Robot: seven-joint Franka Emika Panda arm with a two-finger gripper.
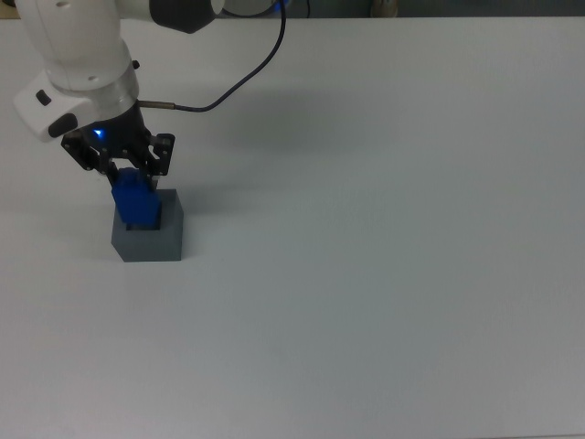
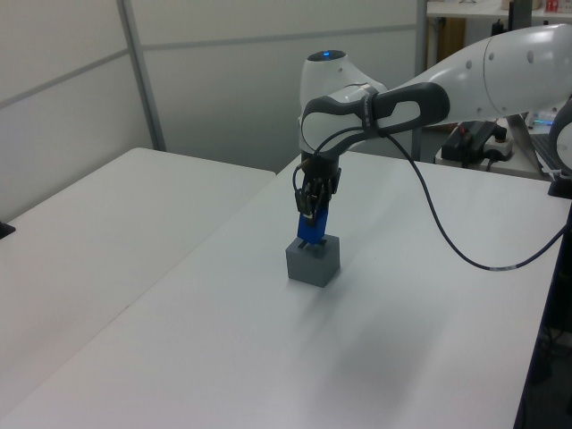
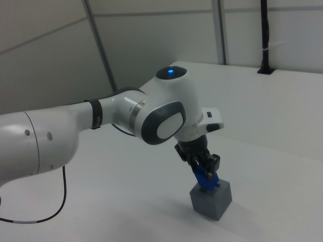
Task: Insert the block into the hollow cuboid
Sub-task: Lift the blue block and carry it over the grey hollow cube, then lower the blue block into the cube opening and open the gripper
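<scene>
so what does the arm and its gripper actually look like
The arm is glossy white with rounded segments and dark grey joint covers, one ringed by a black band. A small blue light glows on top of the wrist joint, and another shows near the black two-finger gripper. A thin dark cable runs from the wrist housing and loops loosely over the table.
</scene>
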